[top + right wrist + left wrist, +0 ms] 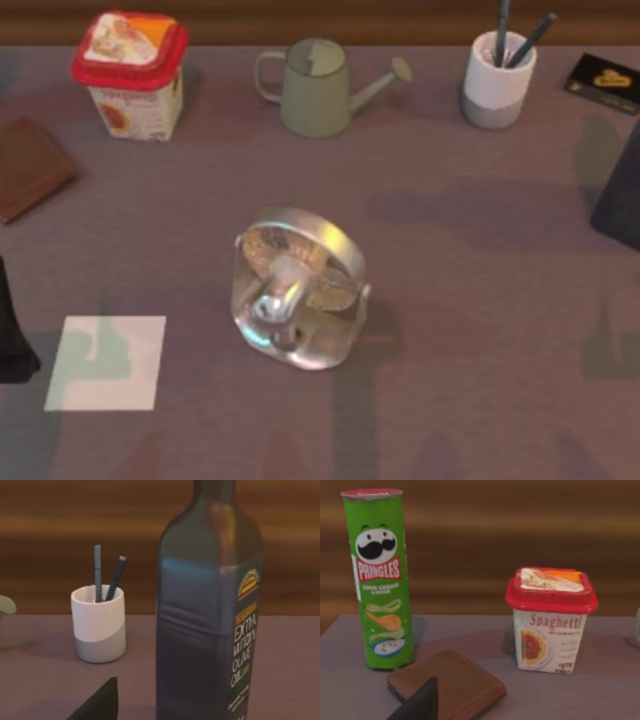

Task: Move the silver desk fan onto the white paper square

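The silver desk fan [298, 288] stands near the middle of the table, chrome ring and rounded base gleaming, with golden blades behind its hub. The white paper square [107, 362] lies flat at the front left, a good way left of the fan. My left gripper [12, 345] is parked at the table's left edge beside the paper; in its wrist view one dark fingertip [426, 701] shows, well off to the side, with nothing held. My right gripper is outside the top view; one fingertip [106, 700] shows in its wrist view, also holding nothing.
Along the back stand a red-lidded spaghetti tub [130, 72], an olive-green watering can [318, 88] and a white pen cup [498, 78]. A brown pad [28, 165] lies at the left, with a green Pringles can [381, 580] beyond it. A dark olive oil bottle [210, 610] stands at the right.
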`<state>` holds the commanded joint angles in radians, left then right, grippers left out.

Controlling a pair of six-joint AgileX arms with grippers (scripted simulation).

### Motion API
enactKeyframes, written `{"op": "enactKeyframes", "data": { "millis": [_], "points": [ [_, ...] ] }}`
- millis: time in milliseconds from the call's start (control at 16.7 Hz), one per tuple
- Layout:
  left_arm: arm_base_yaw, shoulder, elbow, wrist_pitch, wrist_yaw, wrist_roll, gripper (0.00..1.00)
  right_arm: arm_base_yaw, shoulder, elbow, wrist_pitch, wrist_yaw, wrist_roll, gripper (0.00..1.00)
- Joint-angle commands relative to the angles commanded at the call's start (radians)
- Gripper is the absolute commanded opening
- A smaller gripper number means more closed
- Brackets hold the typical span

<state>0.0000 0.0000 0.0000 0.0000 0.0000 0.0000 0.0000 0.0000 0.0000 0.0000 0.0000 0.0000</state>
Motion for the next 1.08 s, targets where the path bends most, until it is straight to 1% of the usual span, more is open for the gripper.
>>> {"op": "enactKeyframes", "data": {
  "millis": [240,480,780,1080],
  "points": [
    [-0.009,0.029,0.022,-0.026,0.002,0.017,1.00,0.000,0.000,0.000,0.000,0.000,0.000,1.00],
    [-0.062,0.200,0.157,-0.169,0.008,0.118,1.00,0.000,0.000,0.000,0.000,0.000,0.000,1.00],
    [-0.175,0.554,0.478,-0.452,0.017,0.340,1.00,0.000,0.000,0.000,0.000,0.000,0.000,1.00],
    [-0.311,0.983,0.921,-0.768,0.025,0.620,1.00,0.000,0.000,0.000,0.000,0.000,0.000,1.00]
  ]
}}
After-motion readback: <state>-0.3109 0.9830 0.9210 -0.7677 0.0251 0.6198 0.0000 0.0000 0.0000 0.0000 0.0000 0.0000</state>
